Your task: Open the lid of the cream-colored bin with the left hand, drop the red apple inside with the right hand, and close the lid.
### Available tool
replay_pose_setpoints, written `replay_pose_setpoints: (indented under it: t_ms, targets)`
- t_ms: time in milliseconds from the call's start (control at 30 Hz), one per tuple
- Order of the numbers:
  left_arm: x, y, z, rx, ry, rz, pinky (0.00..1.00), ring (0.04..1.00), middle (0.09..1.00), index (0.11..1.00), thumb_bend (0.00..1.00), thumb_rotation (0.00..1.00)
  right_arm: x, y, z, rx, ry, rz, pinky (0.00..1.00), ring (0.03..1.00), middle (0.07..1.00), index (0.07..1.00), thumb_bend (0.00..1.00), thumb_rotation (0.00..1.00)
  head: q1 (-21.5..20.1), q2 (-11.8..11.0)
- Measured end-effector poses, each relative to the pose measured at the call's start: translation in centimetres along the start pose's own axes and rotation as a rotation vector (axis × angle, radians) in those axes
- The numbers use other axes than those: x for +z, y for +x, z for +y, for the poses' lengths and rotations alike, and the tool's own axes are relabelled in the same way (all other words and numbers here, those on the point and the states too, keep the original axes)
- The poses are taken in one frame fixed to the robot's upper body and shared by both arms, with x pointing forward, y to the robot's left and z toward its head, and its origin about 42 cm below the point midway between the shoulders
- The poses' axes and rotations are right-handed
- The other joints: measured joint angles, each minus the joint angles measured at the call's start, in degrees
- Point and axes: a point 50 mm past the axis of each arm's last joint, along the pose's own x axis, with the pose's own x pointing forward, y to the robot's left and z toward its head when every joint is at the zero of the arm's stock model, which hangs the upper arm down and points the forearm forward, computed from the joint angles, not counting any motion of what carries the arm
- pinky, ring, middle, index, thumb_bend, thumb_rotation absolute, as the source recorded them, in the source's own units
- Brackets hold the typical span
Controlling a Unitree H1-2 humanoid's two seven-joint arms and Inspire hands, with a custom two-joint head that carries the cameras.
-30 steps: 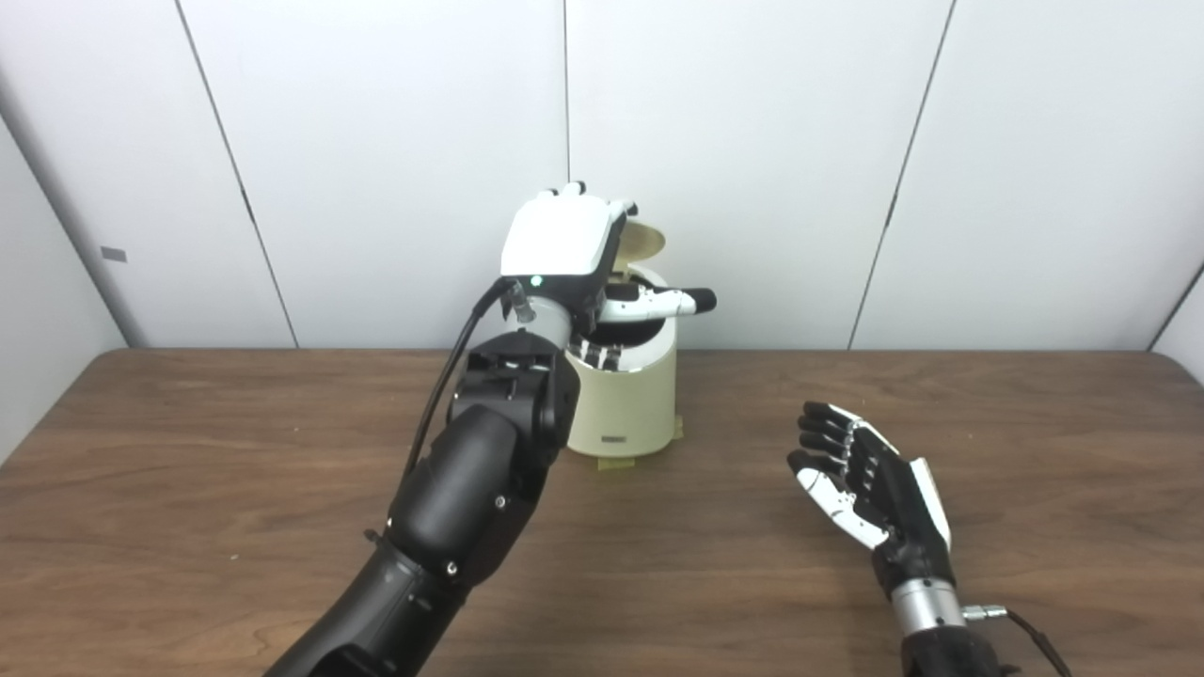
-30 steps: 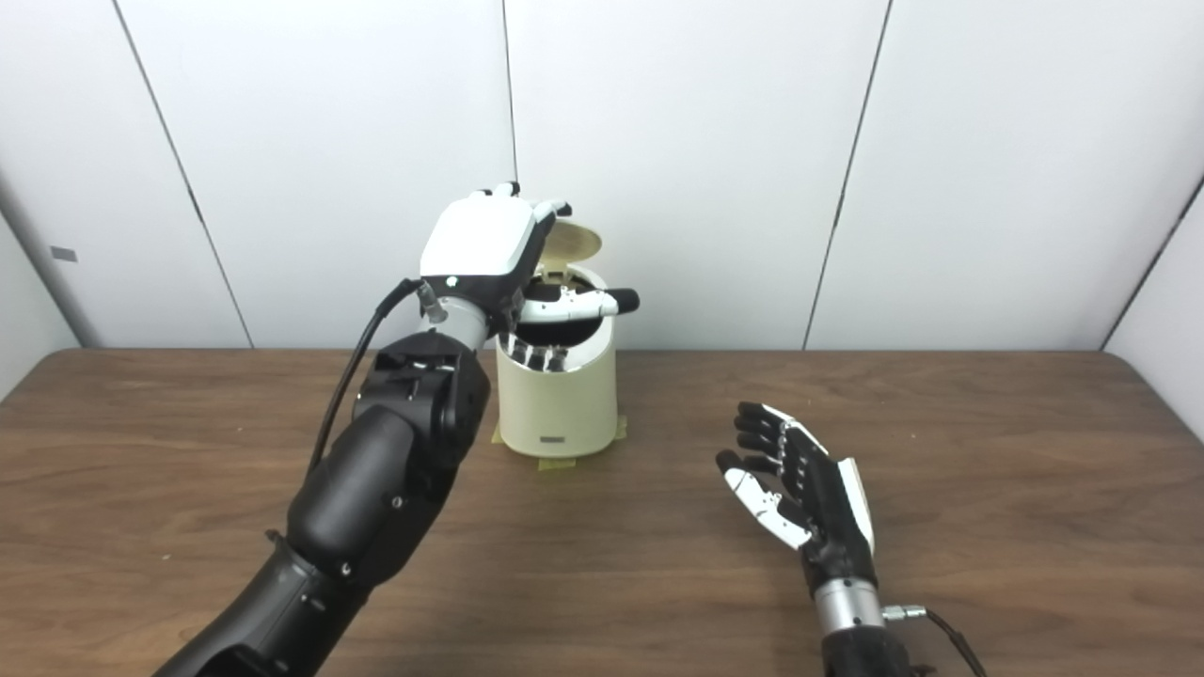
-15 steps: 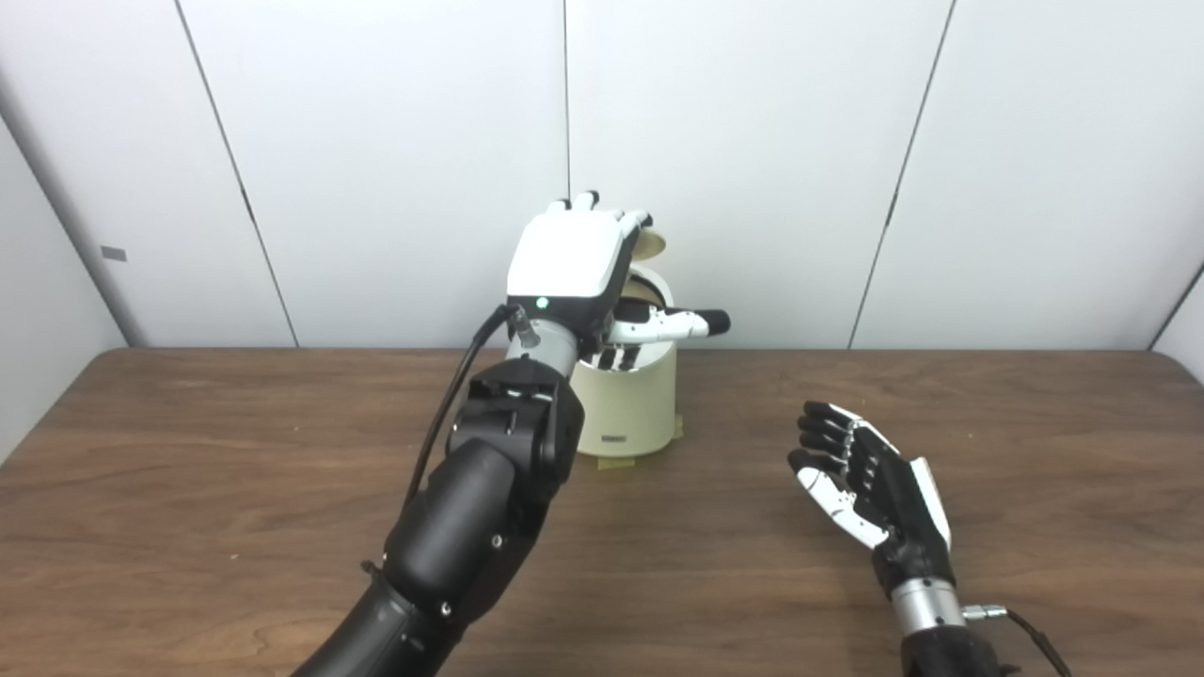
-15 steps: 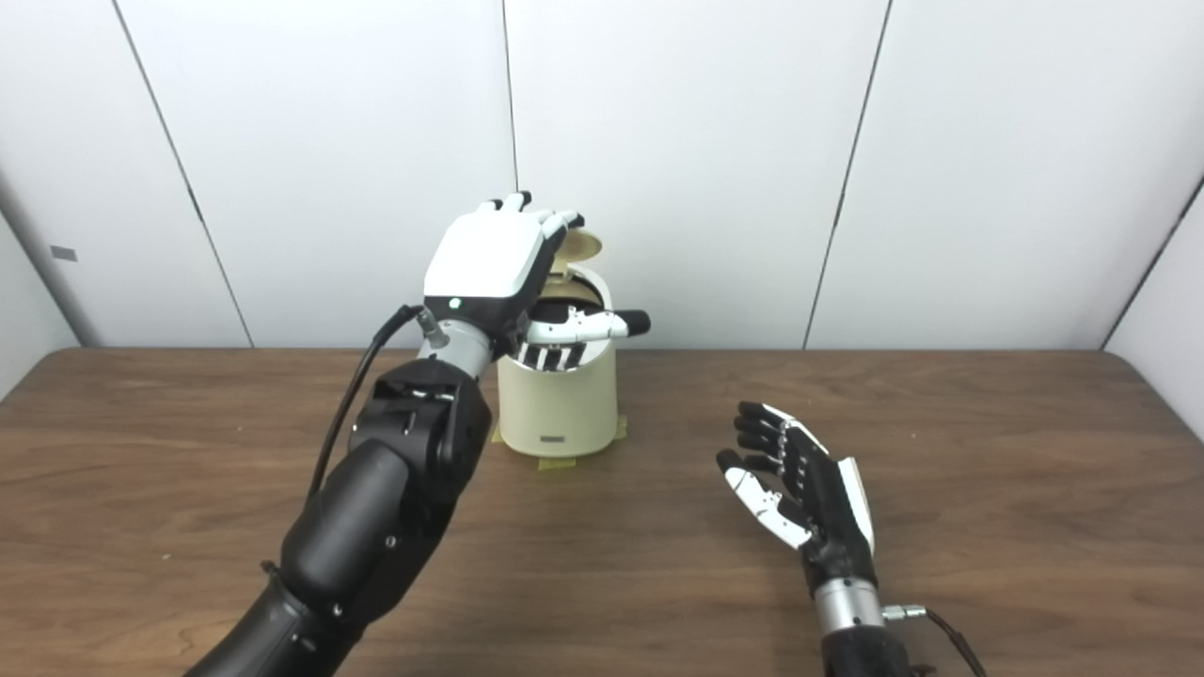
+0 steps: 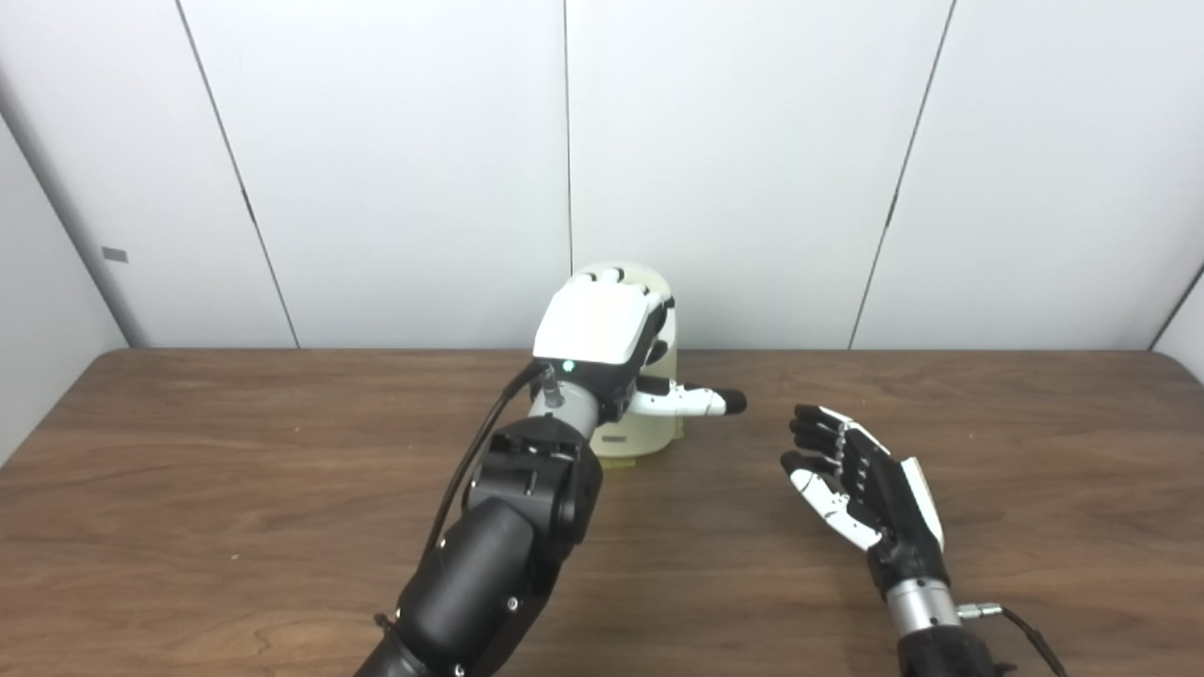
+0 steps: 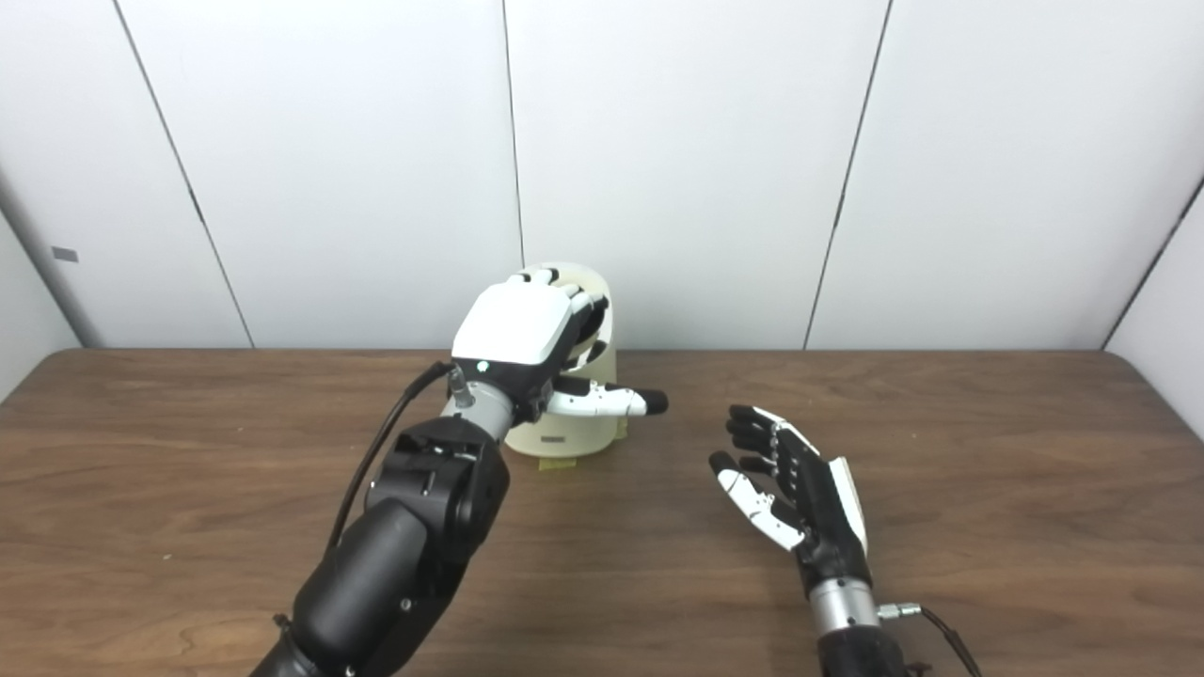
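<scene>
Cream-colored bin (image 5: 649, 428) at table's (image 5: 235, 489) far edge, lid (image 6: 588, 282) down. Left hand (image 5: 602, 329) draped over lid, fingers curled, grip unclear. Right hand (image 5: 861, 480) right of bin, partly open, empty. Apple unseen. Lid likely light, rigid plastic; best pressed at front rim.

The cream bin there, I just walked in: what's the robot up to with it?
The left hand lies over the front of the cream-colored bin, fingers curled on the lid, which looks down. The right hand waits open, palm facing left, above the table. No apple in sight.
</scene>
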Motion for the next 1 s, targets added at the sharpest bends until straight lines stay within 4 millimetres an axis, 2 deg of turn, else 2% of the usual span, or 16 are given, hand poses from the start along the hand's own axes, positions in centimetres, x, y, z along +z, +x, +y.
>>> replay_pose_setpoints:
  t_ms: [400,1000]
  targets:
    - [-0.7,-0.3,-2.0,0.008,-0.013,-0.002,1.0,1.0,0.914,0.895,0.98,0.96,-0.1,0.1,-0.3,-0.011,0.012,0.004,0.68,0.746,0.75,0.747,0.23,0.38,0.0,0.0]
    - [-1.1,-0.4,-2.6,0.008,-0.062,-0.019,1.0,0.996,0.921,0.902,1.0,0.98,-0.2,0.0,-0.4,-0.01,0.017,0.015,0.69,0.756,0.756,0.754,0.23,0.36,-0.26,0.26]
